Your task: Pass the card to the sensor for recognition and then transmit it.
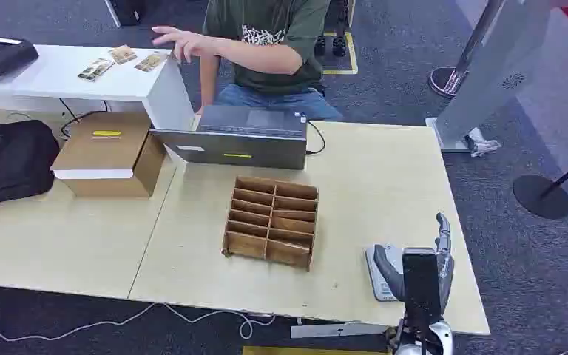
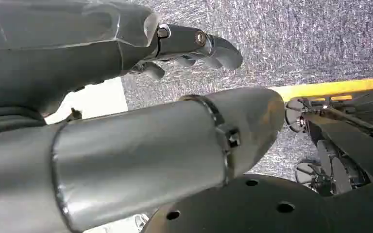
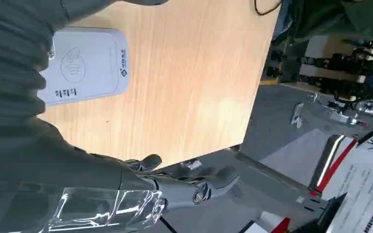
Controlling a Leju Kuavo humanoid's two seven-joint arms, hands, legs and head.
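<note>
While right hand (image 1: 423, 274) hovers beside the sensor (image 1: 379, 272) on the desk (image 1: 384, 185), fingers (image 3: 209, 182) spread, empty; left hand (image 2: 126, 43) fingers loosely apart, empty.

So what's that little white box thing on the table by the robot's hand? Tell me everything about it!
The white box is a small, flat card reader with rounded corners, and it looks like plastic. Its top has a grey contactless wave symbol, a small blue logo and some tiny print too small to read. It lies flat on the light wooden table, near the front right corner. The robot's right hand hovers right beside and partly over it; whether they touch is unclear.
</note>
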